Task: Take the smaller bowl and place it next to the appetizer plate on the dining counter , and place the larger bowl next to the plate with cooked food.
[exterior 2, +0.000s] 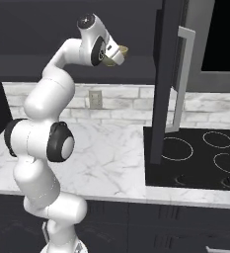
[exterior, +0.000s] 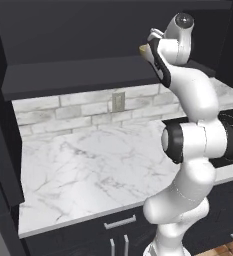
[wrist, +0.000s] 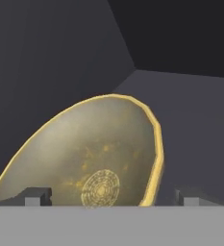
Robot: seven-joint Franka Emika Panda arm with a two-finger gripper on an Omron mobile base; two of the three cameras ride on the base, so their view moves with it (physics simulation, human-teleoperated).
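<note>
Golden-tan smaller bowl [wrist: 89, 163] sat inside a dark upper cabinet, seen close up in the hand view, tilted toward the camera so its inside showed, with a round patterned medallion at the bottom. Gripper [wrist: 111, 196] was spread wide, one fingertip [wrist: 36, 196] low at the bowl's left side, the other to the right, just outside the rim. Nothing was clamped; whether either tip touched the bowl could not be told. Arm was raised high into the cabinet opening. In the left base view a bit of the bowl [exterior: 144, 49] peeked out beside the hand; in the right base view the bowl [exterior 2: 120, 52] showed just past the wrist. Below lay a white marble wall counter [exterior: 88, 165], brick backsplash [exterior: 63, 112] with an outlet [exterior 2: 95, 98], and a black cooktop [exterior 2: 200, 158] to the right.
</note>
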